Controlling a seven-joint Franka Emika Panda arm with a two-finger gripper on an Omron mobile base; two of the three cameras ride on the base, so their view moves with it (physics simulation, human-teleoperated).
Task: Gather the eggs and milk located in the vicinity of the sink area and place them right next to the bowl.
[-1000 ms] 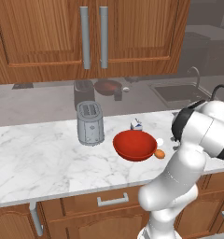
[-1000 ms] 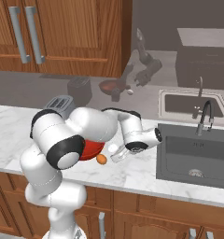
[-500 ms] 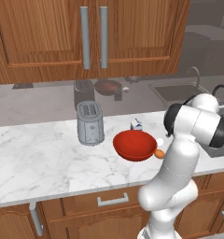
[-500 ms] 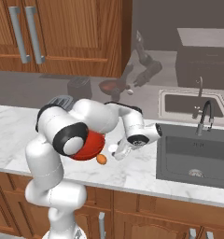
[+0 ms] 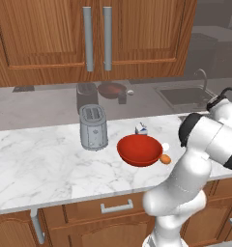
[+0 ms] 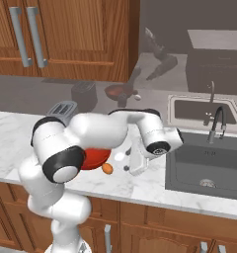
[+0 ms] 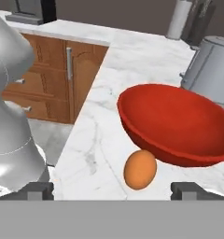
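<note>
Orange-brown egg (image 7: 140, 169) beside the red bowl (image 7: 174, 122) on the marble counter (image 5: 45, 166), gripper (image 6: 136, 166) low next to them.

The orange-brown egg lies on the counter just at the bowl's rim, on the bowl's sink-facing side. A white egg (image 5: 165, 146) sits near the same side of the bowl, a little farther back toward the wall. The milk carton (image 5: 141, 129) stands upright just behind the bowl, close to its back rim. The silver toaster (image 5: 93, 127) stands near the bowl on the side away from the sink (image 6: 207, 168). In the hand view the two dark fingers (image 7: 192, 191) stand well apart with nothing between them, the orange-brown egg lying just ahead of the gap and the bowl behind it. In the right base view the gripper hangs over the counter between the bowl and the sink.
</note>
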